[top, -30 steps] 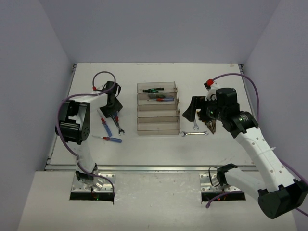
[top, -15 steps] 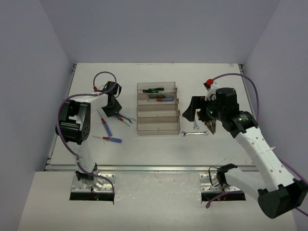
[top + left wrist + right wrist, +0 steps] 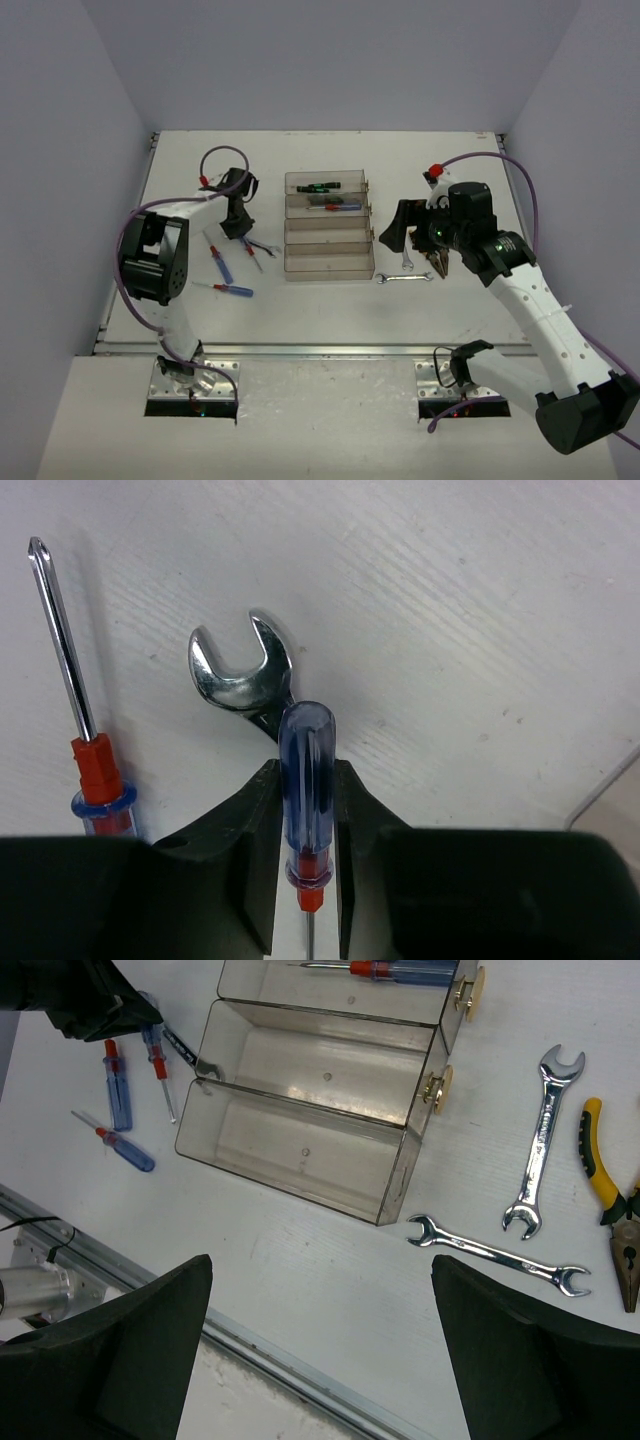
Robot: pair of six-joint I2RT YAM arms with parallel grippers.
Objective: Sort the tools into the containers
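Observation:
My left gripper (image 3: 238,226) is shut on the blue handle of a blue-and-red screwdriver (image 3: 307,780), left of the clear trays (image 3: 292,262). In the left wrist view the gripper (image 3: 305,790) sits over a silver wrench (image 3: 238,675), and the handle crosses the wrench's shaft. Two more blue-and-red screwdrivers (image 3: 219,262) (image 3: 229,289) lie nearby. The far tray holds a black screwdriver with green marks (image 3: 320,186); the second holds a blue-and-red one (image 3: 336,207). My right gripper (image 3: 398,232) is open and empty, right of the trays, above two wrenches (image 3: 545,1155) (image 3: 495,1253) and yellow-and-black pliers (image 3: 608,1195).
The two near trays (image 3: 300,1135) hold nothing. Brass knobs (image 3: 437,1086) stick out on the trays' right side. A metal rail (image 3: 320,348) runs along the table's front edge. Walls close in the left, back and right.
My left gripper has shifted slightly toward the far side and closed on the screwdriver. The wrench under it has swung toward the trays. The right arm has not moved.

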